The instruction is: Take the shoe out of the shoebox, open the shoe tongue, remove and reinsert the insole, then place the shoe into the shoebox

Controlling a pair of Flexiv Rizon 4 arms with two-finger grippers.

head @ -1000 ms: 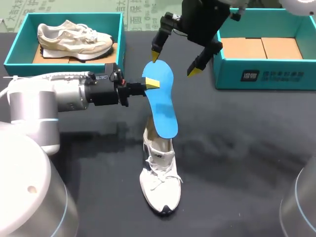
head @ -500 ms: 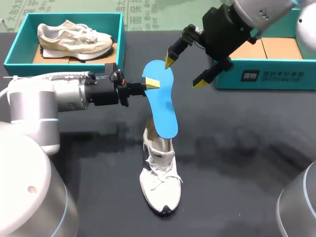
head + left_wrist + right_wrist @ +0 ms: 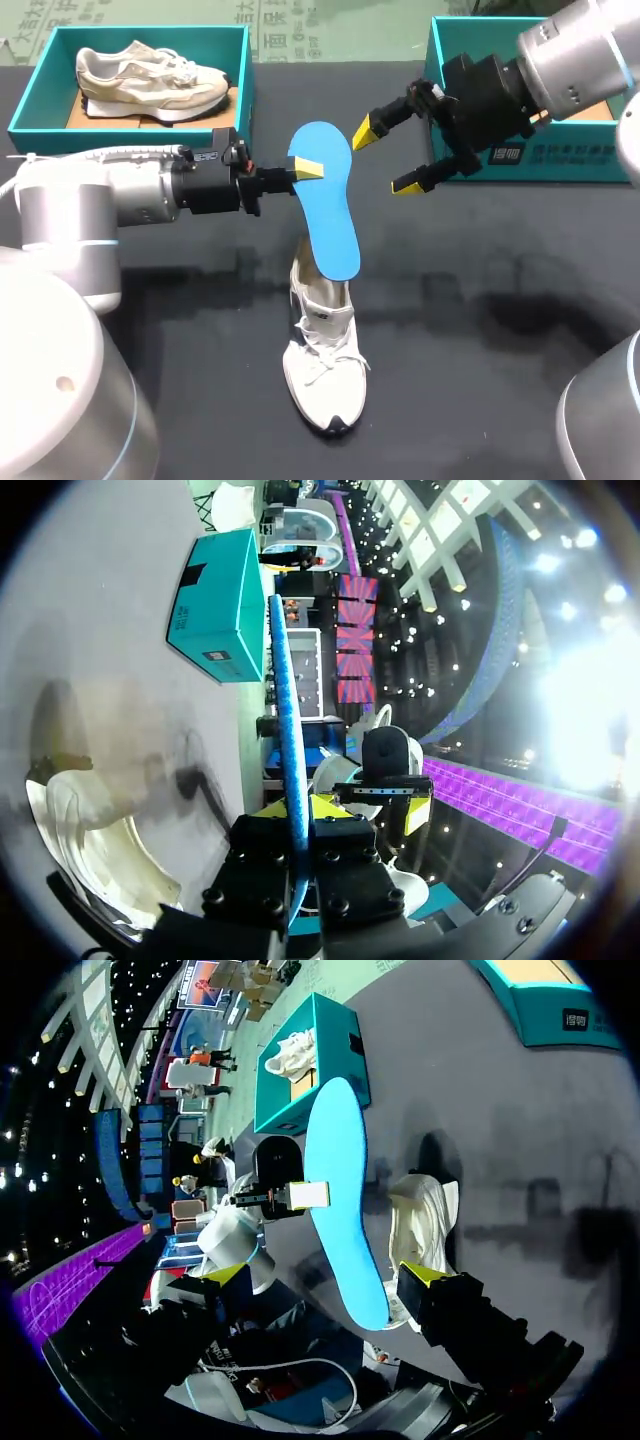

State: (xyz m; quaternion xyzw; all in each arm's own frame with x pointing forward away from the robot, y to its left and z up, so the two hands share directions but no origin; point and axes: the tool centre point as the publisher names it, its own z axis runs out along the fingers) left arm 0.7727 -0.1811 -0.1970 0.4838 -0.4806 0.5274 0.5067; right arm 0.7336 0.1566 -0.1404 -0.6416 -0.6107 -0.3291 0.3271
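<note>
**Insole held above the shoe**

The left end effector [image 3: 302, 169] pinches the blue insole [image 3: 328, 215] near its upper end, at mid-frame. The insole's lower end hangs over the opening of the white shoe [image 3: 322, 355], which stands on the dark bench [image 3: 480, 330] at lower centre. The right end effector [image 3: 385, 158], fingers spread, hovers right of the insole, apart from it, in front of the upper-right shoebox [image 3: 470, 160].

- Plain bright blue insole [image 3: 328, 205].
- All-over white shoe [image 3: 322, 360], white laces, dark toe edge.
- Worn cream-and-beige shoe [image 3: 150, 75].
- Its teal shoebox [image 3: 30, 112], brown cardboard floor.
- Another teal box [image 3: 560, 165], white mark on side, tan cardboard inside.
- Matte black desk [image 3: 480, 330].
- Yellow tips on black left pincer [image 3: 305, 168] and right pincer [image 3: 385, 158].
</note>
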